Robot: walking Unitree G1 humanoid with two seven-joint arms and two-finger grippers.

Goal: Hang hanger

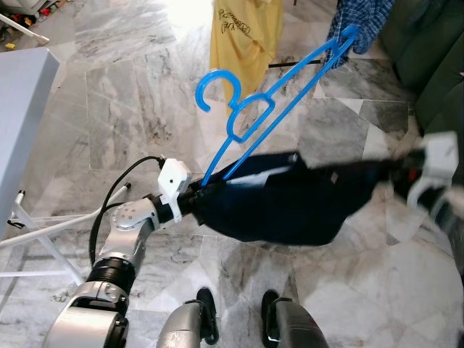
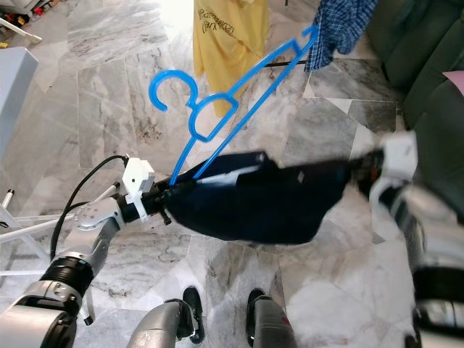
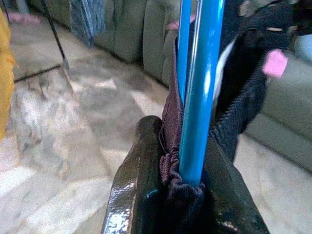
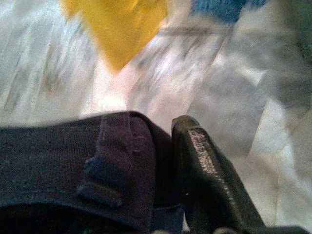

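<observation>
A grey-veined marble floor [image 1: 145,94] spreads under the robot in the left eye view, with a yellow shirt [image 1: 245,32] and a blue checked shirt [image 1: 362,25] hanging at the far side and a dark green sofa [image 1: 428,65] along the right edge. The blue plastic hanger [image 1: 246,116] slants up from the left gripper [image 1: 194,199], its hook free in the air, its lower end buried in a dark navy garment [image 1: 290,203] stretched across to the blurred right gripper [image 1: 406,174]. The right eye view tells the same: the garment sags in a soft belly between the two arms, above the robot's feet [image 2: 225,308]. In the left wrist view the black fingers [image 3: 141,185] are pinched together on the gathered hem and the hanger's twin blue rods. In the right wrist view one finger [image 4: 204,165] presses against a thick seam of the cloth, clamped on it. The hanger looks light, stiff and rather slick, so it may slide within the cloth; the garment is limp and will droop. Holding should be at the hanger's neck just under the hook, so the hook is free to catch a rail.
</observation>
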